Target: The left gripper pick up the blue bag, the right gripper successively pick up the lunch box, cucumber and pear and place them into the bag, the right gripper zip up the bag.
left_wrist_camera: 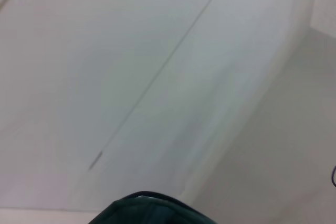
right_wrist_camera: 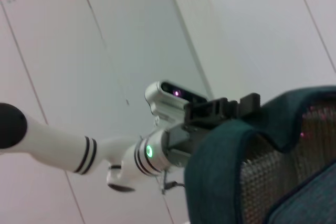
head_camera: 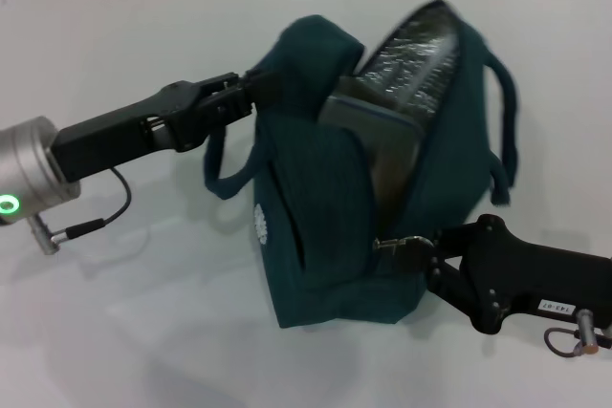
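Two grippers' jaws grasp the blue bag [head_camera: 325, 198]: left gripper [head_camera: 251, 88] rim, right gripper [head_camera: 421, 253] zipper pull

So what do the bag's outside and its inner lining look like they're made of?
The blue bag looks like soft, matte woven fabric: it sags and folds, and faint ribbing shows. Its inner lining seems to be silvery quilted foil, probably insulating, since it glints and shows a dimpled grid.

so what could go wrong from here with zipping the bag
The left tool grips only a corner of the bag's rim, so fabric may slip out when the zip is pulled. The right tool is at the zipper pull low on the bag's near end; the mouth gapes wide around the silver lining, so the zip could snag.
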`<state>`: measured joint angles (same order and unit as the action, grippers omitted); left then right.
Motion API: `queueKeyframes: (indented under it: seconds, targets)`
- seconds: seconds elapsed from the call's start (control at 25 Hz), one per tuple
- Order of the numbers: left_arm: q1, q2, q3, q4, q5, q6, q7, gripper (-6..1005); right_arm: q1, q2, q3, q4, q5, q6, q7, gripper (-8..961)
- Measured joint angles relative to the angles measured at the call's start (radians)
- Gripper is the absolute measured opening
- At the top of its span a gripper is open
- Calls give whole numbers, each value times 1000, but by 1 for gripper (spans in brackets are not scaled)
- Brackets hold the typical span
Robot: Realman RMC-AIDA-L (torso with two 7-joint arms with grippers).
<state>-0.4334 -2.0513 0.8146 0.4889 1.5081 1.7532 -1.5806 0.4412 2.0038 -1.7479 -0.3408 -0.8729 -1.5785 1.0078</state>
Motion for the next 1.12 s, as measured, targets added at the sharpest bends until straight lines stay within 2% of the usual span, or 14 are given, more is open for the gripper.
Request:
queueKeyframes:
  seconds: [0.04,0.24,0.44,0.68,0.88,1.12]
  targets:
    - [8,0,0,-5,-10,0,16,131,1,0,0,-2,0,-8,-3,7]
    - [34,0,0,-22,-32,0,96,274,17,0,-2,-2,0,-34,-5,7]
    - [37,1,2,-42,-20,-4,136,506,27,1,-6,-1,-3,-34,-4,7]
    - [46,6,1,-43,-6,-2,149,707,50,7,-8,19,-29,-9,9,7]
    - [53,8,1,-43,-13,13,166,829,57,9,-8,18,-32,-5,9,7]
    - [79,10,-1,-43,-52,14,214,829,67,11,-3,8,-49,-20,6,7]
